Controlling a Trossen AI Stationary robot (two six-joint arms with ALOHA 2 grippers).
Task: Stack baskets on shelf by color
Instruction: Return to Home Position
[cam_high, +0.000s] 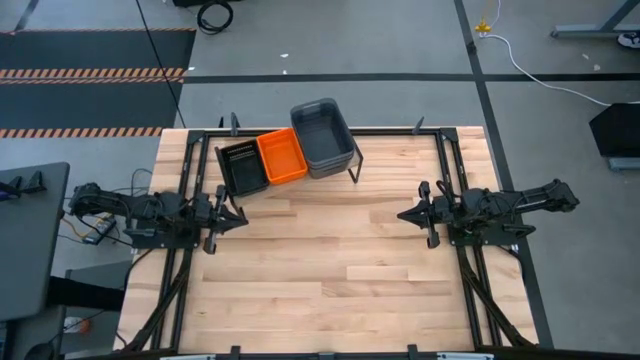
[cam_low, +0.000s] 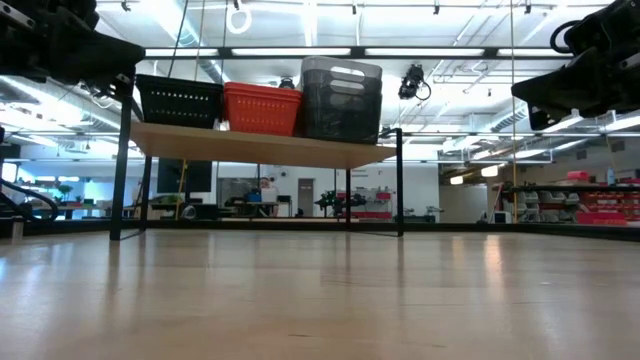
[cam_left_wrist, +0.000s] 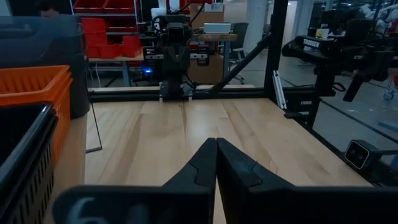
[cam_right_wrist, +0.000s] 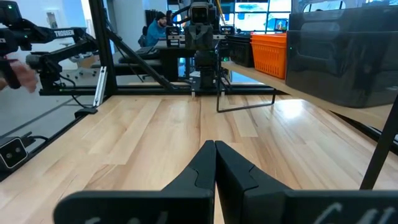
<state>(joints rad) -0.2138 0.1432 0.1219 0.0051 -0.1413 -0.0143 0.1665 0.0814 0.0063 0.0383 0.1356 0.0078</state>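
My left hand (cam_high: 238, 217) hovers over the left side of the table (cam_high: 330, 280), fingers pressed together. At the table's far edge, the shelf (cam_low: 260, 147) carries a black basket (cam_high: 241, 166), an orange basket (cam_high: 282, 156) and a dark-grey bin (cam_high: 323, 137), side by side. My right hand (cam_high: 403, 214) hovers on the right, fingers likewise pressed together.

Grey concrete floor (cam_high: 330, 40) (hazard-striped mats (cam_high: 90, 50) at one side) under bright ceiling strip lights (cam_low: 450, 52)
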